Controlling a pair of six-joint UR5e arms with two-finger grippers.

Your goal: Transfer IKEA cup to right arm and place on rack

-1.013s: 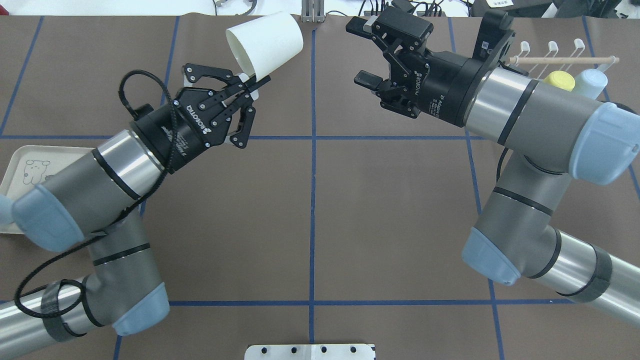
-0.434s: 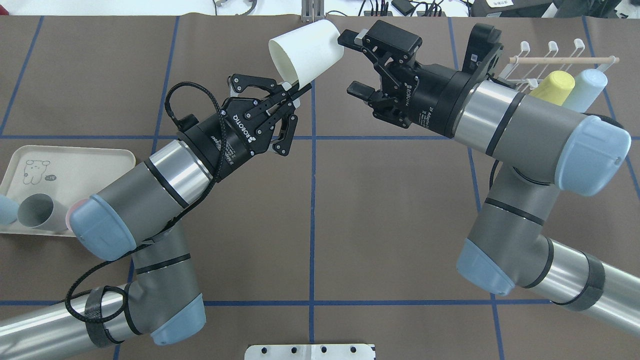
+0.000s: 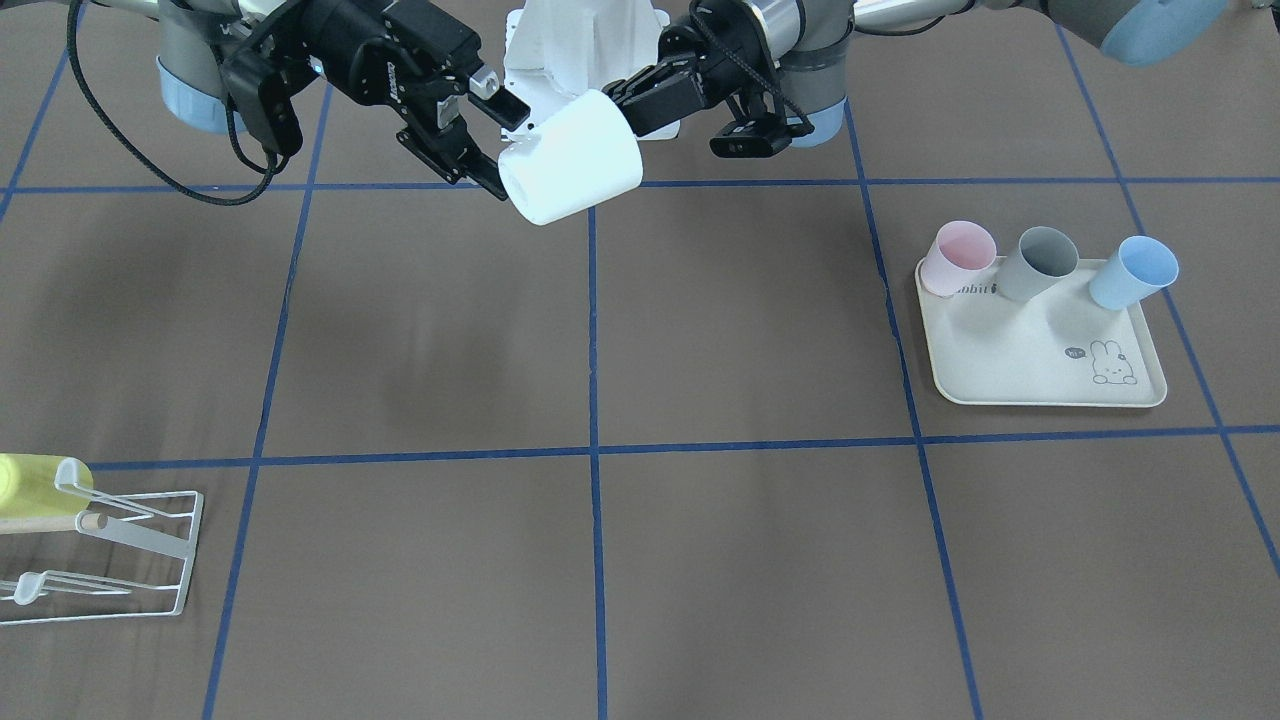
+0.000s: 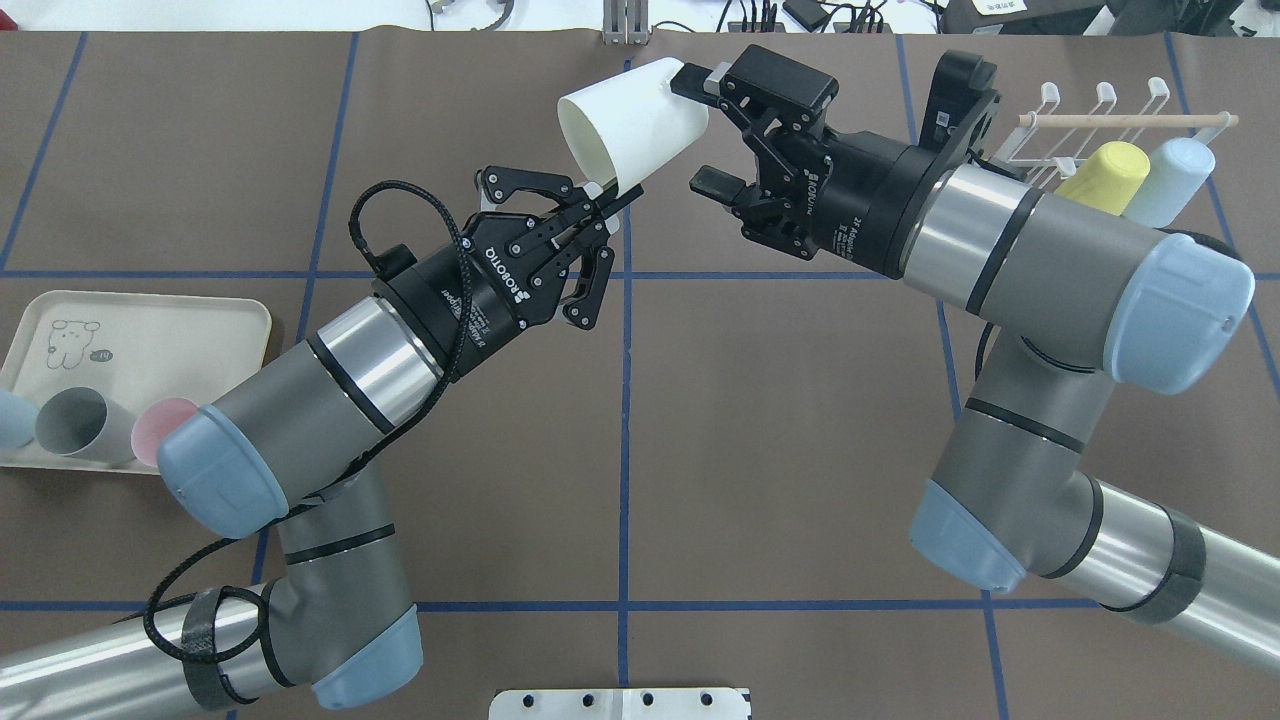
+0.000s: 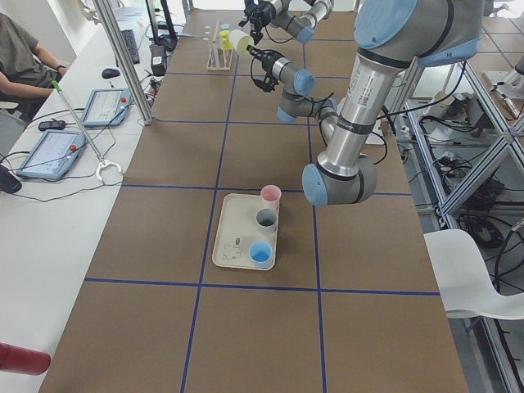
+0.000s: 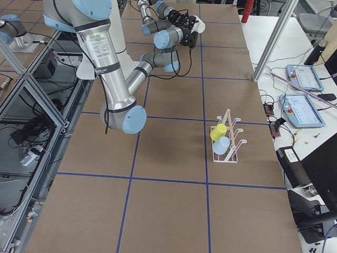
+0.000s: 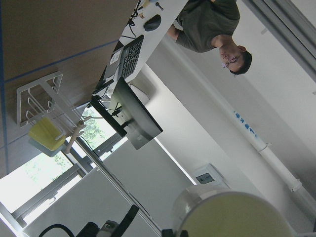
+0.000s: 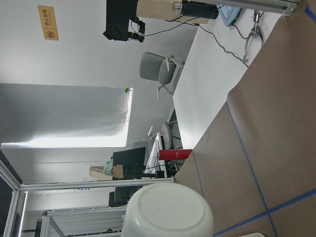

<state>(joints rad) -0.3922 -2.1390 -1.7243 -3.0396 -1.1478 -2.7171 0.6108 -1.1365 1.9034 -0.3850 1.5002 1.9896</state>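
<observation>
Pinching the rim of the white cup (image 4: pixel 630 120), the left gripper (image 4: pixel 608 195) is closed on it and holds it tilted in the air, well apart from the rack (image 4: pixel 1120 120). The right gripper (image 4: pixel 702 132), between cup and rack, is wide open, its fingers (image 4: pixel 715 183) straddling the cup's base. A yellow cup (image 4: pixel 1105 172) and a pale blue cup (image 4: pixel 1170 165) sit on the rack.

white cup (image 4: pixel 632 118), yellow cup (image 4: pixel 1105 175), cream rabbit-print tray (image 4: pixel 170 335)
</observation>
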